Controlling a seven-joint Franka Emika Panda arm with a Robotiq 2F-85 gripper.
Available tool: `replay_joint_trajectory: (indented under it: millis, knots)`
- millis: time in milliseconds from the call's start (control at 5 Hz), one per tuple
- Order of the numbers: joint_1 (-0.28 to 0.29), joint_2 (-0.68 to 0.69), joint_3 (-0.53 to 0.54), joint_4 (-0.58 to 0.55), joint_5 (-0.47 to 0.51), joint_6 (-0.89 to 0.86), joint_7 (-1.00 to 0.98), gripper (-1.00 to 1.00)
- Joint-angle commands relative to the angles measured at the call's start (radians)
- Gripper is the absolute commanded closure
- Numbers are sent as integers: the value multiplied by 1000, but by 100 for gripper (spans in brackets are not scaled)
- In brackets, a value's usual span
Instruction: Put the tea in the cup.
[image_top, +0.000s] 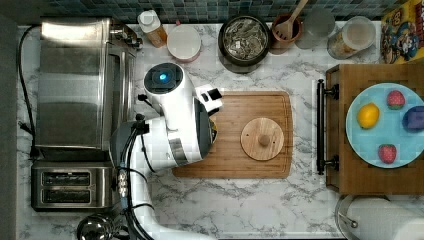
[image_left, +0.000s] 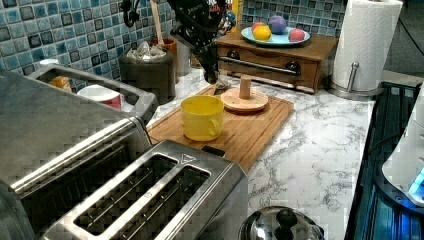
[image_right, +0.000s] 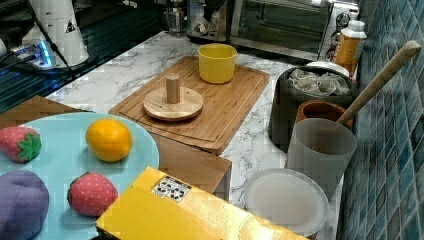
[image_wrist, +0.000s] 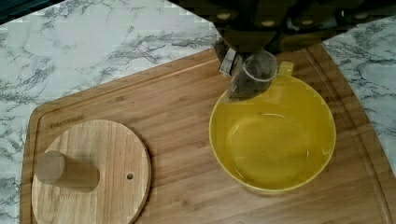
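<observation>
Mid-delivery: gripper clenched on tea bag, poised above yellow cup on cutting board; next, lowering and release.

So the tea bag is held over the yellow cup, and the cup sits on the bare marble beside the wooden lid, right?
Not quite. The cup sits on the wooden cutting board, not on bare marble; the wrist view shows it. The rest holds: the gripper holds the tea bag over the cup, beside the lid.
</observation>
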Motion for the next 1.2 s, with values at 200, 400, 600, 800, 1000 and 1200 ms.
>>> replay_joint_trajectory:
  millis: [200,400,600,800,1000,1200]
  knots:
    - [2,-33,10,14,40,131,-63,100]
    - [37,17,-11,52,19,101,-47,100]
    - [12,28,17,65,24,97,-46,100]
    - [17,37,17,79,11,97,-42,100]
    - [19,52,14,93,5,97,-33,-100]
    - [15,66,13,115,13,77,-30,-100]
